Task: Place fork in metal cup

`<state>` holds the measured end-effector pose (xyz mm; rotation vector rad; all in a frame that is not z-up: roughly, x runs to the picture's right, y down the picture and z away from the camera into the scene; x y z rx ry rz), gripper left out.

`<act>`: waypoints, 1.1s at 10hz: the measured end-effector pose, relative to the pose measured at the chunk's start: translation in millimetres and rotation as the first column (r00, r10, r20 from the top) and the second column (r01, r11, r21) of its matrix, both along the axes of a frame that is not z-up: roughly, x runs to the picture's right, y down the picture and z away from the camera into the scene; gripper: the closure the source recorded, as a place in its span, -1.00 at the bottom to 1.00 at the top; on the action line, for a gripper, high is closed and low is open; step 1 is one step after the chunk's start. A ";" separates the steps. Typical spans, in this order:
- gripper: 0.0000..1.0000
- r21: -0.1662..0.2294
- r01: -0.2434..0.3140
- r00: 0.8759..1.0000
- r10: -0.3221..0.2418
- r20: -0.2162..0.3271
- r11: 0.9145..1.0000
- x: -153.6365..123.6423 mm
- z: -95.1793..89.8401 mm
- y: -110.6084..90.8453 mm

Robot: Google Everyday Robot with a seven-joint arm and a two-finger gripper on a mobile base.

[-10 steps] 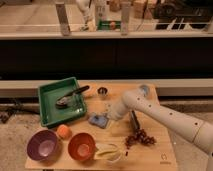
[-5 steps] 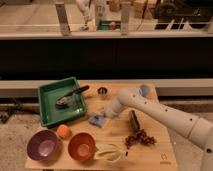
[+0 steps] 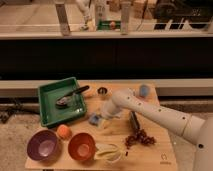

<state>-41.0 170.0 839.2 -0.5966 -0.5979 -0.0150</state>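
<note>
Green tray (image 3: 50, 112): left, holds black-handled scoop (image 3: 70, 96)
Metal cup (image 3: 102, 91): just right of tray, dark inside
Claw (image 3: 106, 119): low over mid surface (image 3: 165, 150); grip cannot tell

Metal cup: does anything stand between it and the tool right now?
Nothing visible does. The tool is just nearer the camera than the metal cup, only bare table between them. I cannot make out the fork.
</note>
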 end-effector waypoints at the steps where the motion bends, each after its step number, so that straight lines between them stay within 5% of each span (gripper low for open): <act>1: -0.39 0.001 -0.001 1.000 0.001 0.000 1.000 -1.5 1.4 0.8; 8: 0.93 -0.011 -0.004 1.000 0.004 0.010 1.000 -3.0 10.7 1.7; 11: 0.95 -0.022 -0.005 1.000 0.005 0.012 1.000 6.4 11.6 3.5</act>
